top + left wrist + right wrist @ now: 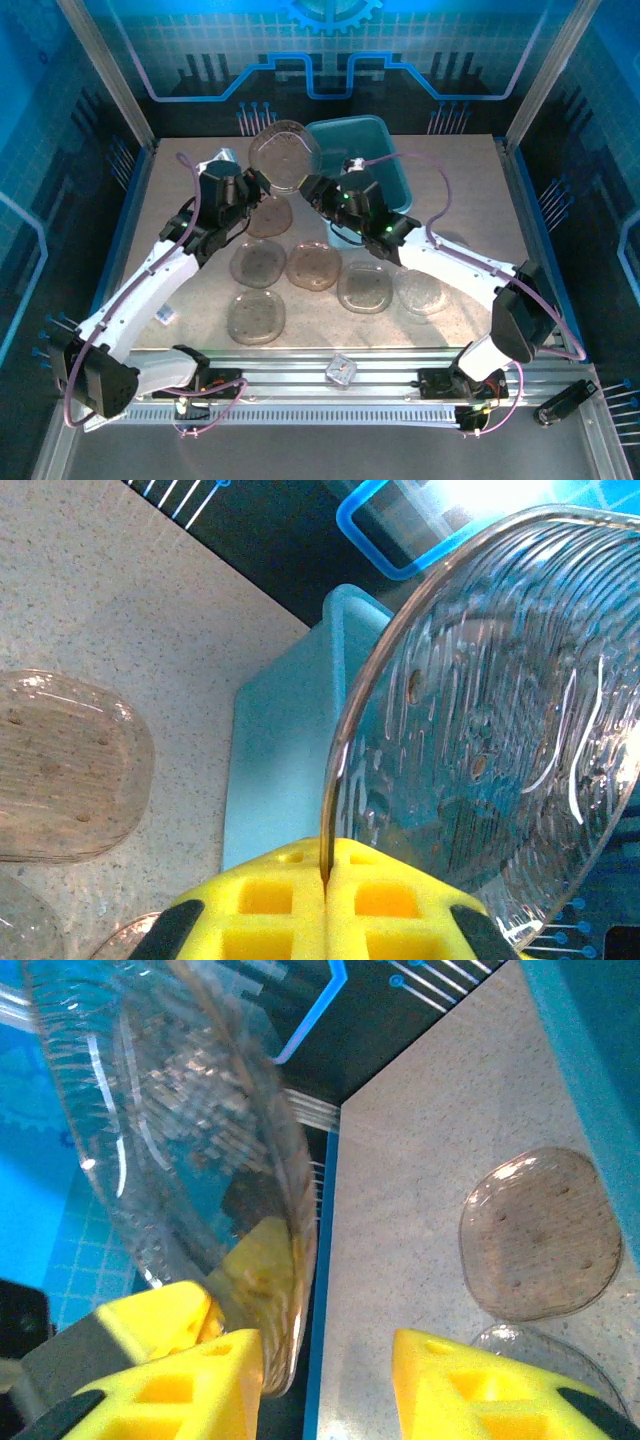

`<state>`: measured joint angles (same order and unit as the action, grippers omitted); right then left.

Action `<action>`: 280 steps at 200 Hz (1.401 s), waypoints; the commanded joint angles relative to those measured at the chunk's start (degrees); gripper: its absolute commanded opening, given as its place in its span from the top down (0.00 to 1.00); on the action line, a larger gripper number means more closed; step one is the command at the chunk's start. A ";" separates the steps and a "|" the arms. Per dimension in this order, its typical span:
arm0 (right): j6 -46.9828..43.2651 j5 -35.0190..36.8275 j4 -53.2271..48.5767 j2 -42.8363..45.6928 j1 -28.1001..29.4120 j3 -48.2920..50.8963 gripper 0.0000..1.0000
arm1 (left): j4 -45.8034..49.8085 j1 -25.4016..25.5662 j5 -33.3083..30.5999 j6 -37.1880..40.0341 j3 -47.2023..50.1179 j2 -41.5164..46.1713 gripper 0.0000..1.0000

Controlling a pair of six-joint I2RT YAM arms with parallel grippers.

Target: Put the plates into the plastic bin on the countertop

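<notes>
Six plates (313,265) lie flat on the counter (480,190) in a loose cluster between the two arms, smoky brown to nearly clear, some of them touching at the rims. The farthest of them is partly hidden under the left arm (150,270). A seventh, the held plate (285,155), is lifted off the surface and tilted just to the left of the plastic bin (345,125); from above its edge overlaps the bin's left rim. The left pincer (265,185) is clamped on that plate's lower rim: in the left wrist view the yellow fingers (270,900) meet with the thin edge of the held plate (480,730) pinched between them, the bin's pale teal wall (280,760) close behind. The right pincer (305,185) comes at the same plate from the other side. In its own view its jaws stand apart around the rim of the held plate (170,1130), which sits against one finger with a gap to the other. The right arm (440,255) crosses in front of the bin's near wall and hides part of its inside; what shows is plain teal. A small clear cube (340,372) sits on the metal rail (400,360) at the near edge.
</notes>
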<state>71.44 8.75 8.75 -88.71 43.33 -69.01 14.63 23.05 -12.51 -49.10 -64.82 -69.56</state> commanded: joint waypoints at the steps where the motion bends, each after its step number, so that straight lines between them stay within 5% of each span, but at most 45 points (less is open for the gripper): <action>1: 1.80 1.44 3.03 -0.37 -0.79 0.98 0.65 | -1.56 1.62 -4.35 3.40 -2.33 -0.55 1.00; 43: 2.85 2.21 5.15 -0.09 -1.73 2.55 0.70 | -1.80 3.64 -6.17 4.91 -2.84 -1.53 1.00; 101: 4.28 1.79 6.37 -0.41 -2.50 3.49 0.94 | -1.93 5.31 -7.66 6.50 -3.78 -2.57 1.00; 142: 5.09 1.62 8.16 -0.66 -2.85 3.93 1.00 | -1.54 5.43 -7.41 7.00 -4.18 -2.95 0.95; 226: 4.40 3.59 7.06 0.68 -5.19 3.56 1.00 | 1.89 3.41 -5.49 9.80 -8.48 -4.22 0.32; 280: 5.88 6.89 1.55 1.17 -10.36 2.66 1.00 | 6.49 -7.69 4.90 11.18 -10.44 -5.97 0.25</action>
<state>76.53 11.94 12.47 -88.75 35.24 -65.19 17.23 19.75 -12.95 -39.99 -73.76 -74.24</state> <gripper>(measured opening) 0.065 0.748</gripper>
